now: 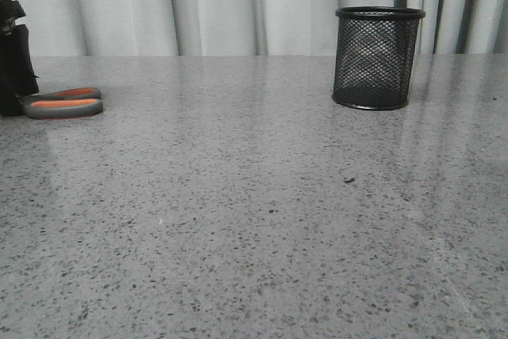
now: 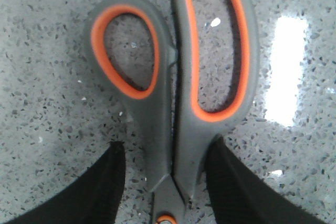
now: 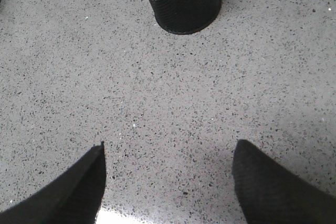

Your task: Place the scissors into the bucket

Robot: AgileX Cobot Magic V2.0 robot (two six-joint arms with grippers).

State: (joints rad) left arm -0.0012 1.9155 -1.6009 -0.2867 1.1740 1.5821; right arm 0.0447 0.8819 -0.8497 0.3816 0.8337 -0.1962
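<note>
The scissors (image 1: 63,103) lie flat on the grey speckled table at the far left, dark grey handles with orange linings, blades closed. In the left wrist view the scissors (image 2: 173,77) fill the frame. My left gripper (image 2: 167,145) is open and straddles their neck just above the pivot. One finger stands close against the handle and the other leaves a small gap. It shows at the front view's left edge (image 1: 14,77). The bucket (image 1: 378,57) stands upright at the back right. My right gripper (image 3: 170,144) is open and empty over bare table, short of the bucket (image 3: 181,1).
Pale curtains (image 1: 238,5) hang behind the table's back edge. The grey speckled tabletop (image 1: 254,220) stretches between the scissors and the bucket.
</note>
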